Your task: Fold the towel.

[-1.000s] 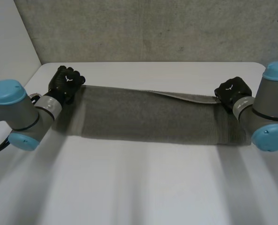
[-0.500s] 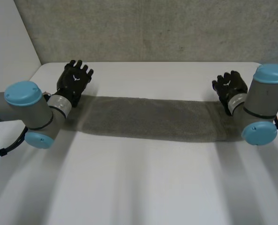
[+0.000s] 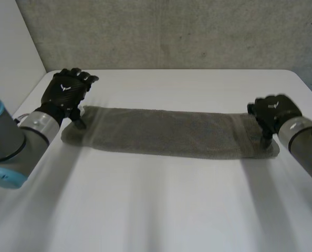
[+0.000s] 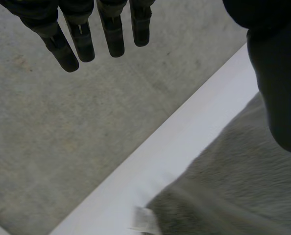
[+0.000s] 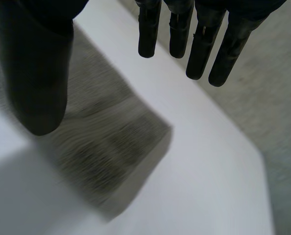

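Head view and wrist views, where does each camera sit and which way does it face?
Head view: between and behind the arms, looking down at the white table and the towel; both arms, the left hand and the right hand show.
Left wrist view: on the left wrist, looking along the palm over one towel end to the table's edge; its straight fingers and thumb show.
Right wrist view: on the right wrist, looking over the other towel end; its straight fingers and thumb show.
Shared: all see towel and table.
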